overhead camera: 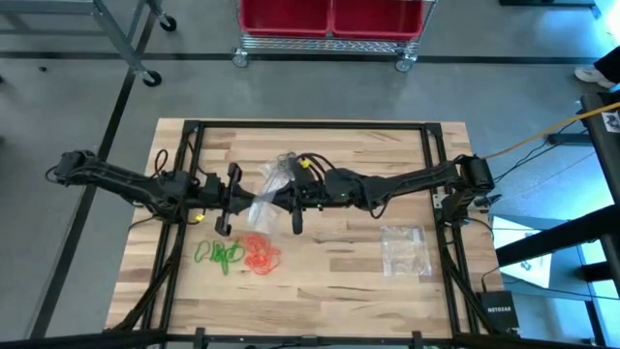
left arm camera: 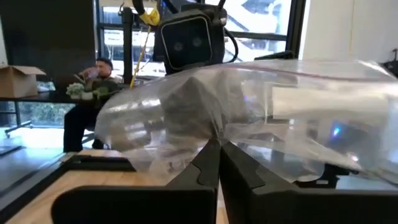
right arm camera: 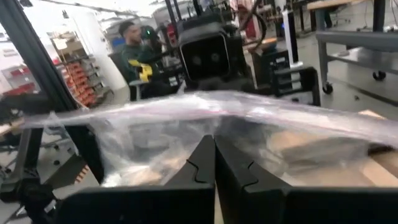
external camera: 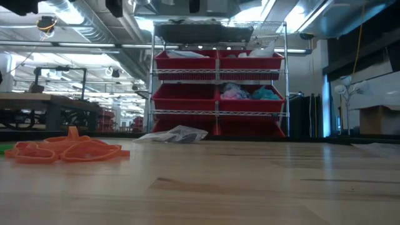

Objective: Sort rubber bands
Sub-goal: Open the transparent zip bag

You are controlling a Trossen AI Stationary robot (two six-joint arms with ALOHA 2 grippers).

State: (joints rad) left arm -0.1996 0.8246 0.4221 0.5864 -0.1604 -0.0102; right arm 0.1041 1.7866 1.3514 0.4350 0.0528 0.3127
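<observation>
A clear plastic bag [overhead camera: 266, 191] hangs above the table's middle between my two grippers. My left gripper [overhead camera: 250, 200] comes from the left and my right gripper [overhead camera: 284, 194] from the right; both are shut on the bag. The left wrist view shows the bag [left arm camera: 261, 106] filling the space past the shut fingers, and the right wrist view shows its film [right arm camera: 186, 118] the same way. Green rubber bands [overhead camera: 221, 254] and orange-red rubber bands [overhead camera: 260, 254] lie in two heaps on the table nearer the front. The orange heap [external camera: 65, 150] also shows in the low view. My left gripper pinches the bag's crumpled film [left arm camera: 214, 135] between its two fingers, at their free ends. The fingers lie about level and come from the table's left. The bag is lifted clear of the table. My right gripper pinches the bag's film [right arm camera: 214, 132] between its two fingers. They lie level and come from the table's right, facing the other gripper. The film spreads out to both sides of the fingertips, off the table.
A second clear bag [overhead camera: 405, 250] lies flat at the table's right. A crumpled clear bag [external camera: 172, 134] rests on the table farther back. A black frame [overhead camera: 431, 174] runs around the work area. Beyond the table stand red bins [external camera: 215, 94]; a person [left arm camera: 93, 81] sits in the room.
</observation>
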